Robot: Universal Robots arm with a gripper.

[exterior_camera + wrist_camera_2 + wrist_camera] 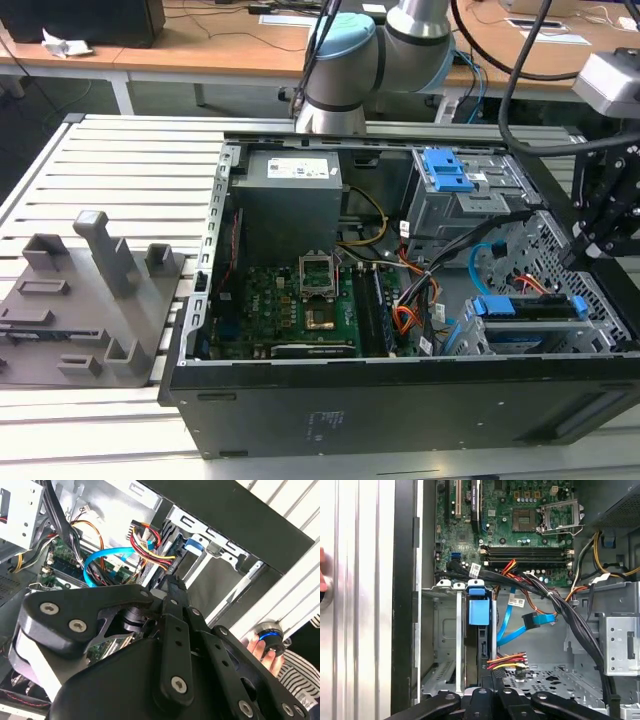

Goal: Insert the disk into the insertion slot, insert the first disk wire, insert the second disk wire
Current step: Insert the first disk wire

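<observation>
- Enclosing all the rest: computer case (400,400), side panel off, lying open. The claw (598,235) hangs over its drive-bay end, well away from the motherboard.
- Claw (493,694): black linkage type, aimed into the bay. It is nearly closed; whether it is gripping anything, I cannot tell.
- Insertion slot (445,645): low grey perforated cage, directly ahead of the claw.
- Disk (479,614): already standing on edge inside the insertion slot, straight ahead of the claw, with its blue carrier tab at the far end. The first part of the task looks done.
- Wire bundle (507,659): orange, red and yellow leads ending in a dark plug. Nearest item to the claw, just ahead of it and right beside the disk's near edge. Judged to be the first disk wire and the step in hand. Whether the plug is seated cannot be made out.
- Handling note, as judgement: keep the plug square to the disk's edge connector and press along the line of the disk, not across it. The leads are stiff and may twist the plug off line. A skewed push could nudge the disk in its carrier.
- Second disk wire (509,615): flat, light blue, looping loose beyond the bundle. Its plug end (536,620) hangs free, apart from the disk, so it appears unconnected at the disk. Best kept clear of the connector.
</observation>
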